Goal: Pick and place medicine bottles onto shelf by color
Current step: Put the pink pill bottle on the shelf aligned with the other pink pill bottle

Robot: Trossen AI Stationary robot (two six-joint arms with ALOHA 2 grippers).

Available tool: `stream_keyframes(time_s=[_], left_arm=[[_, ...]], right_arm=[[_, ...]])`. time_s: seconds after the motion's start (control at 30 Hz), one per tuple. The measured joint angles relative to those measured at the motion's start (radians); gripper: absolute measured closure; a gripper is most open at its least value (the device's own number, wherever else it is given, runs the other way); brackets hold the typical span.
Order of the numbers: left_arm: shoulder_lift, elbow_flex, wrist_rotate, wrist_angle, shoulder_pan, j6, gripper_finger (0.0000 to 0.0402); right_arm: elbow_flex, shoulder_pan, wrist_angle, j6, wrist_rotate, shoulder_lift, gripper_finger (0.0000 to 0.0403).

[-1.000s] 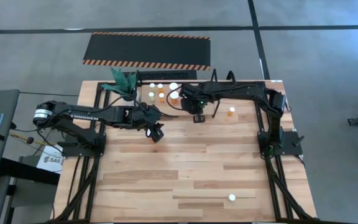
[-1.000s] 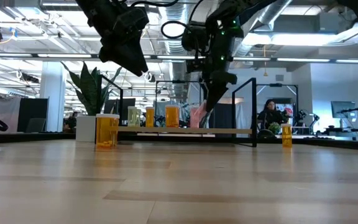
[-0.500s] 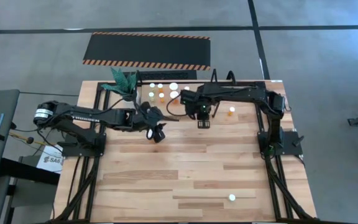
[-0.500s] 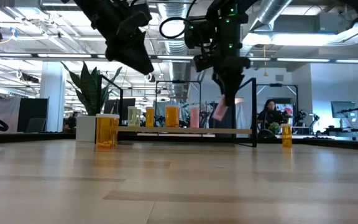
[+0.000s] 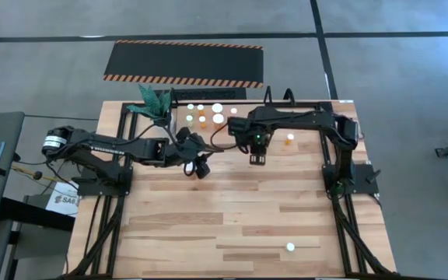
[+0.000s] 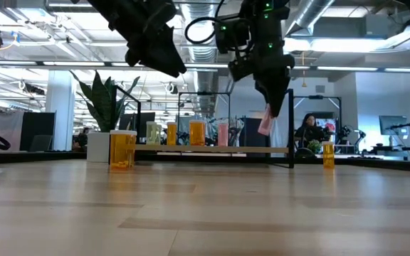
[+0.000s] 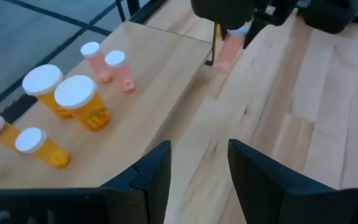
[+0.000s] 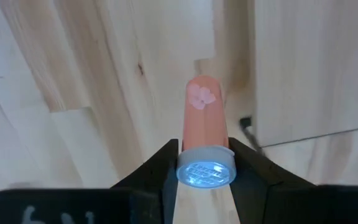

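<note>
1. Right hand (image 6: 267,114) is up in the air just off the front edge of the shelf (image 5: 239,117), toward its right end. It is clamped on a small pink bottle (image 8: 205,118), fingers (image 8: 160,171) nipping it at the white cap, body pointing away from the wrist.
2. In the low view the pink bottle (image 6: 265,122) hangs tilted, clear of both the shelf board and the surface (image 5: 232,202).
3. Risk: the grip is only at the cap end (a short hold on a long body), so the bottle could swing or slip out on the way, and land on its side if set down at this tilt.
4. Risk: the black hoop upright (image 6: 291,128) at this end of the shelf stands close to the bottle's path; a clip there would knock the bottle loose.
5. Risk: two pink bottles (image 7: 107,67) already stand close together on the board, with orange ones (image 7: 79,102) beside them. Coming in crooked could topple that group.
6. Left hand (image 7: 197,171) hovers over the surface in front of the shelf, fingers part-way open with nothing between them.
7. Look of the bottle: slim translucent salmon-pink cylinder, white cap, pale pink bits showing at its far end.
8. Stray bottles remain on the surface: a white-capped one at the near edge (image 5: 290,247) and an orange one (image 5: 289,140) right of the shelf.
</note>
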Motion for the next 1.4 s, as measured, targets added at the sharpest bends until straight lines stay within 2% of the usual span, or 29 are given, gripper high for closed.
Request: stream_keyframes(time_s=[0.23, 0.73, 1.0, 1.4], left_arm=[[0.0, 0.0, 0.018, -0.031, 0.0, -0.049, 0.0255], [0.0, 0.0, 0.022, -0.098, 0.0, -0.064, 0.0255], [0.0, 0.0, 0.051, -0.105, -0.001, -0.065, 0.0255], [0.0, 0.0, 0.052, -0.105, 0.0, -0.065, 0.0255]], right_arm=[[-0.038, 0.027, -0.017, 0.145, -0.029, 0.012, 0.0266], [-0.156, 0.102, -0.005, 0.272, -0.083, 0.021, 0.0263], [-0.208, 0.12, 0.021, 0.283, -0.18, 0.021, 0.0262], [-0.209, 0.108, 0.069, 0.271, -0.187, 0.021, 0.0262]])
